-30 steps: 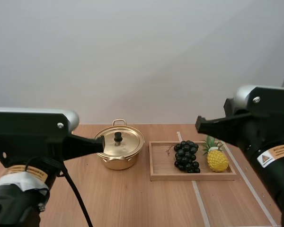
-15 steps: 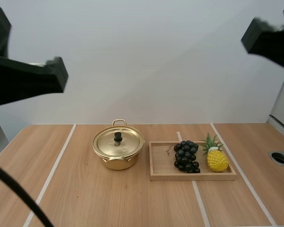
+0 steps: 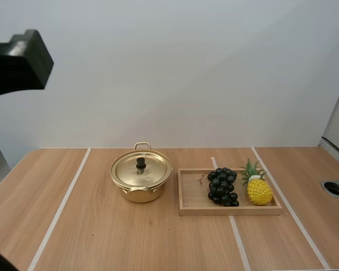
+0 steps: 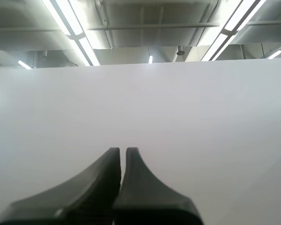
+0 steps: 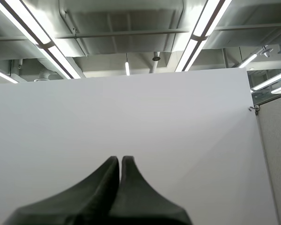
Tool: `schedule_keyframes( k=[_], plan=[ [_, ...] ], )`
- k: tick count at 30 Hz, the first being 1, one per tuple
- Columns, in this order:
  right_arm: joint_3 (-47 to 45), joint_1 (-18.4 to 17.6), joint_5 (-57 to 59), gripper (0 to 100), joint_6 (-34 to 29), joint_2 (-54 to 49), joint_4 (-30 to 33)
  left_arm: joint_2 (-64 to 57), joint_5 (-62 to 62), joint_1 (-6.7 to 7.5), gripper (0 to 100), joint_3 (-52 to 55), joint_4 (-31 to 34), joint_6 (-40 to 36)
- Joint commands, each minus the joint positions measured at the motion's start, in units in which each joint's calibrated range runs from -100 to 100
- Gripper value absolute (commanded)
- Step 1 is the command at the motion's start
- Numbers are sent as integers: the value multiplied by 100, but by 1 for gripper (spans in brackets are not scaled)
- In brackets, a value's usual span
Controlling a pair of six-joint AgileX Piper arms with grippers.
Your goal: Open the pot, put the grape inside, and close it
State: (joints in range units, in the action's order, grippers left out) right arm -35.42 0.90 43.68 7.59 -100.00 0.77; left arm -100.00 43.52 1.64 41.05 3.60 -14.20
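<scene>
The bunch of dark grapes [image 3: 222, 186] lies on the wooden tray [image 3: 231, 211], in its middle part, with its stem end turned toward the pot. Just beside the grapes, toward the tray's right end, lies a small yellow pineapple [image 3: 259, 191] with green leaves; the two fruits are close together, and whether they touch cannot be told. The tray sits on the table [image 3: 130, 237] with its long side running left to right.

Just to the left of the tray stands the golden pot [image 3: 140, 192], close to the tray's short edge. Its lid [image 3: 150, 172] is on and sits level, with a black knob [image 3: 140, 164] upright at its centre. One loop handle of the pot shows at the back and another at the front.

The table is light wood crossed by pale stripes [image 3: 59, 209], and a round grommet [image 3: 334, 188] is set into it near the right edge. A plain white wall [image 3: 186, 73] stands behind the table.

The left arm [image 3: 17, 65] shows as a dark block high at the left of the high view, well apart from the pot and the tray. In its own wrist view, the left gripper [image 4: 122, 152] has its two black fingers lying together with nothing between them, pointing at the white wall. The right gripper [image 5: 120, 159] likewise has its fingers pressed together on nothing, facing the same wall.
</scene>
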Motion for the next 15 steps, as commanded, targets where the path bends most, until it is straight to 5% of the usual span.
schedule_keyframes(
  k=[1, 3, 4, 6, 15],
  plan=[
    [39, -12, -14, 52, -111, 0, 10, 0, 6, -39, 35, -40, 46, -134],
    [44, -12, 109, 92, -389, 0, 10, 0, 23, -73, 55, -40, 46, -209],
    [44, -12, 226, 100, -528, 0, 10, 0, 23, -90, 68, -40, 46, -248],
    [44, -12, 453, 100, -615, 0, 36, 0, 43, -130, 97, -40, 46, -249],
    [44, -12, 441, 100, -615, 0, 36, 0, 234, -140, 100, -40, 44, 176]
  ],
)
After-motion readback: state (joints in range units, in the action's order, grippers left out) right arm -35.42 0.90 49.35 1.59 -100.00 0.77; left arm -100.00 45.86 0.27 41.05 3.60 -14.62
